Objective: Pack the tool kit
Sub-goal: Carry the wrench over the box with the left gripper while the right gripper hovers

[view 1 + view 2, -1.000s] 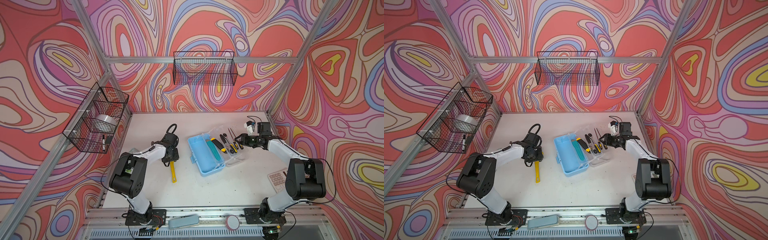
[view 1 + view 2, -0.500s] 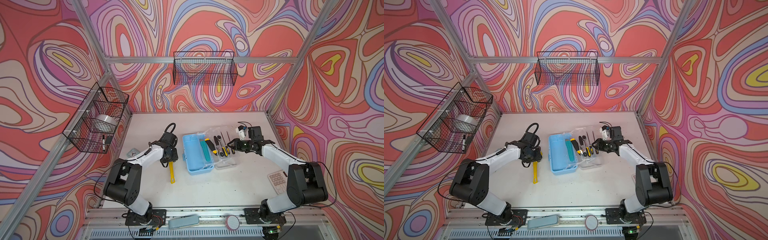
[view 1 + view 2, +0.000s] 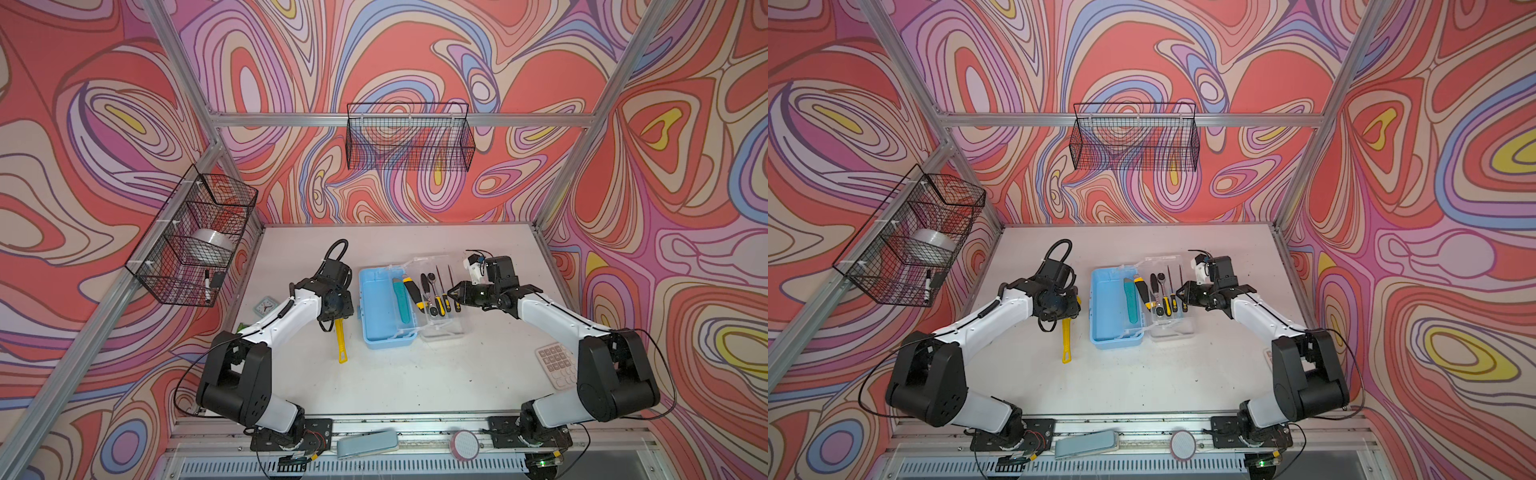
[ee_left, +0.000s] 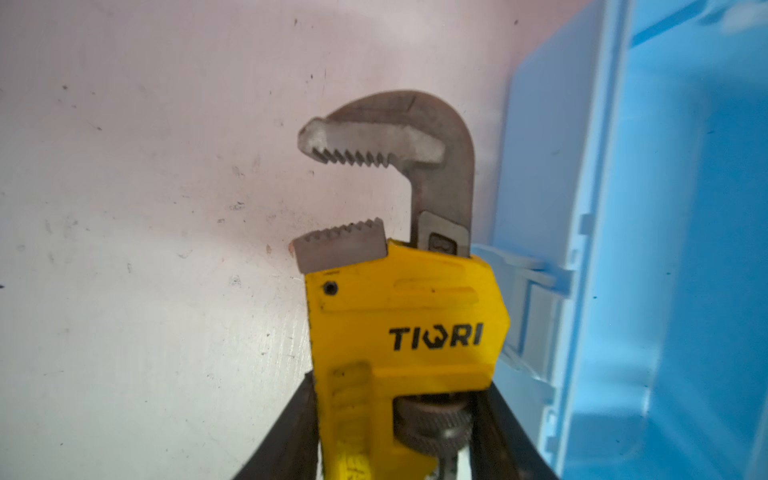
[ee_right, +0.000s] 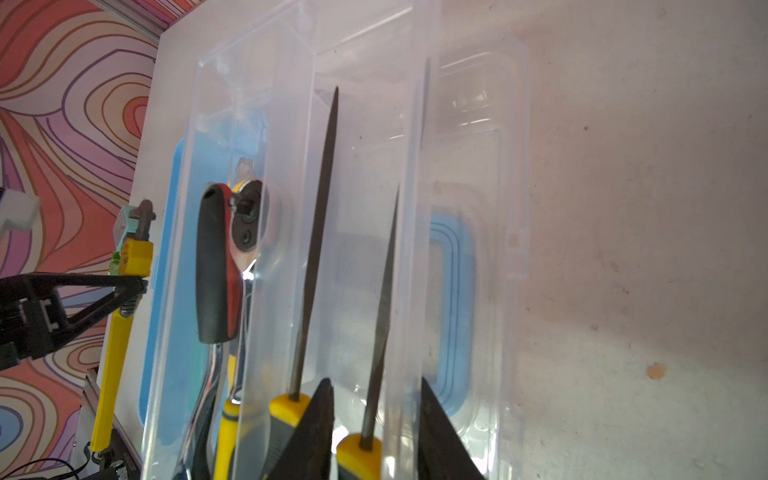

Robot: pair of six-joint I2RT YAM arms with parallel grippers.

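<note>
Over on the left, the left gripper (image 4: 395, 440) is clamped on the yellow pipe wrench (image 3: 340, 338) just below its head, the handle trailing toward the front of the counter (image 3: 395, 386). Beside it sits the tool kit (image 3: 380, 309), its blue tray largely bare. I'd lift the wrench clear of the near wall, turn it lengthwise, then lower it flat. On the right, the right gripper (image 5: 374, 419) straddles a file handle (image 5: 359, 451) on the clear lid (image 3: 440, 291); whether it grips, I cannot tell.
</note>
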